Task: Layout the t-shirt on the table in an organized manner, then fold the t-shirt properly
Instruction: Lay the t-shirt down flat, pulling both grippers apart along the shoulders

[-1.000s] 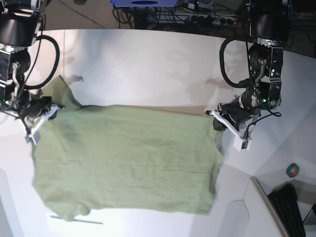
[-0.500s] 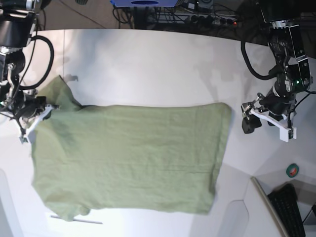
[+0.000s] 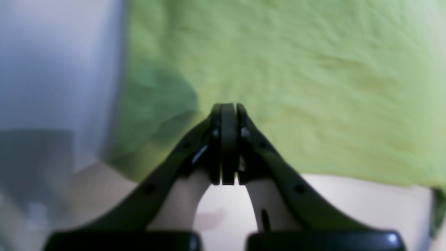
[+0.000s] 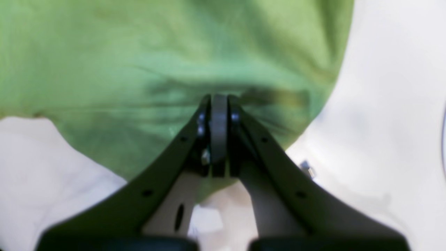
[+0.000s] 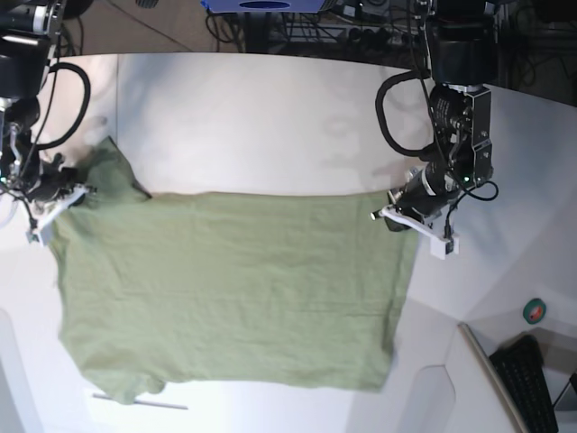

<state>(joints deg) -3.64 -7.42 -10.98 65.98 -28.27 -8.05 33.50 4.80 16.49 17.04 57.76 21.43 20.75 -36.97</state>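
Your plain olive-green cloth t-shirt [image 5: 230, 293] lying flat on the large white desk [image 5: 261, 117], left fingers [image 3: 228, 146] pressed together at its hem corner, right fingers [image 4: 218, 136] pinching its sleeve edge.

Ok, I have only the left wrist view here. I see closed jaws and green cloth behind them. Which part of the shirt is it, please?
Observer: In the base view the left gripper is at a far corner of the shirt, on its straight bottom edge, at that view's right.
Operator: And where is the other arm?
Observer: The right gripper is shut on the shirt at the opposite end, by the sleeve; cloth folds run toward its tips.
Operator: Is the shirt flat?
Observer: Mostly. It lies spread on the table, only lightly wrinkled.
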